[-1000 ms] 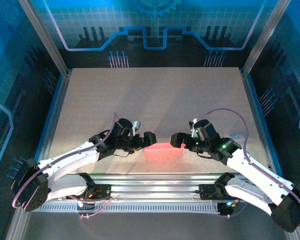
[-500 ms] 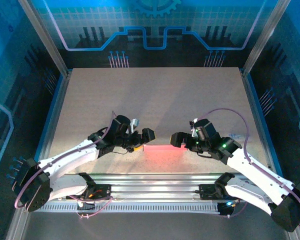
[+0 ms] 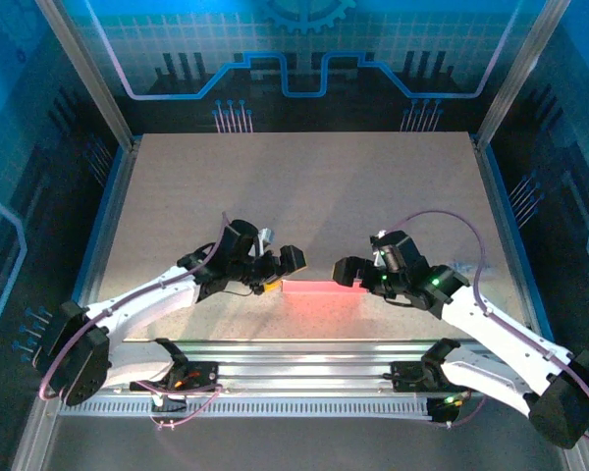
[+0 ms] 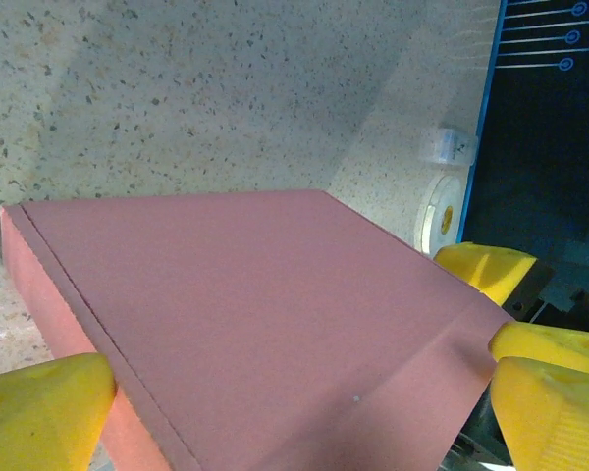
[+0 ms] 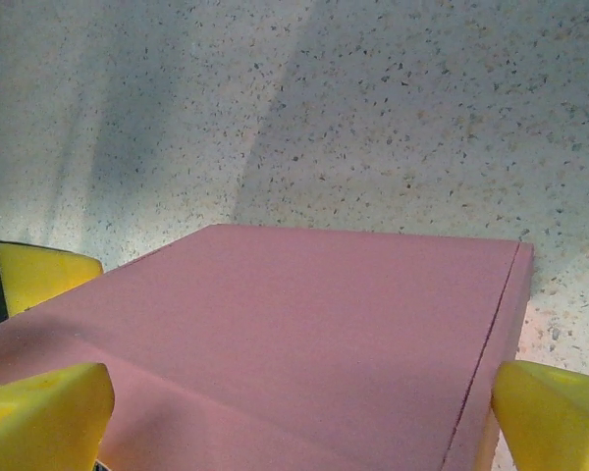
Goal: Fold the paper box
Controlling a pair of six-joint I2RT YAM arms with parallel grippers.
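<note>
The paper box (image 3: 319,291) is standing on edge near the front of the table (image 3: 304,186), narrow pink side up, closed into a slim rectangular shape with its long side running left to right. The table top is showing a pale, sandy surface flecked with dark specks, and a blue edge strip (image 3: 103,231) is running along its sides. A ribbed metal rail (image 3: 304,355) is crossing the near edge where the arms are mounted. Slanting metal posts (image 3: 83,69) are framing the enclosure, and the back wall (image 3: 304,59) is glowing blue with a grid, a gear outline and circuit-like lines. The left gripper (image 3: 281,273) is sitting at the box's left end with its jaws spread wide; in the left wrist view its yellow fingers (image 4: 39,412) are standing one on each side of the box, and whether they are pressing it cannot be told. The right gripper (image 3: 350,273) is meeting the right end, jaws likewise wide apart, yellow fingers (image 5: 555,417) flanking the card. A small white disc (image 4: 435,221) is resting on the table near the blue edge.
</note>
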